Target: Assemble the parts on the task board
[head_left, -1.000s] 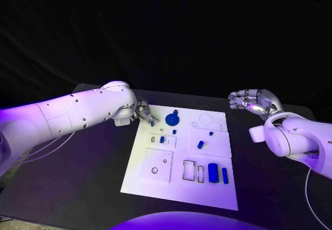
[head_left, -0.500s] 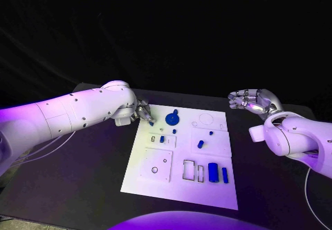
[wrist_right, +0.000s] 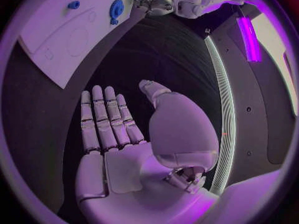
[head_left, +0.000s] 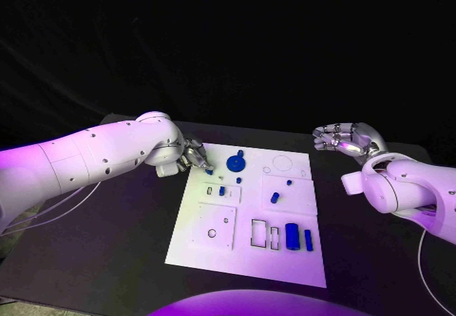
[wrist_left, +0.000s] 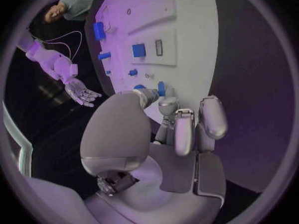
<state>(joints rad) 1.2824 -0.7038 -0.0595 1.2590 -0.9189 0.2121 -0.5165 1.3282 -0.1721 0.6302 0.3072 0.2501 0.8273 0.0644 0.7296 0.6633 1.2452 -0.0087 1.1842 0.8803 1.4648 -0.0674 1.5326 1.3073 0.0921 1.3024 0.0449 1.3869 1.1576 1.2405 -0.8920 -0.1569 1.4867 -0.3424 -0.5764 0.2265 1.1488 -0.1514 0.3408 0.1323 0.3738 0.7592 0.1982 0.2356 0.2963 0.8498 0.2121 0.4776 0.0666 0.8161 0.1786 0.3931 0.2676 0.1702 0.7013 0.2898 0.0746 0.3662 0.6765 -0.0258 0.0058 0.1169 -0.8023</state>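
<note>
light: dim, violet wash | backdrop: black, unlit | glare: white rectangular task board (head_left: 249, 217) bright | wrist views: fisheye-bent edges, dark rim

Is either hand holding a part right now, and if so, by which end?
The left hand pinches a small blue part by one end; the right hand holds nothing.

The board (head_left: 249, 217) lies mid-table (head_left: 105, 250). The left hand (head_left: 195, 157) sits at its far left corner; the right hand (head_left: 344, 139) hangs beyond its right edge.
</note>
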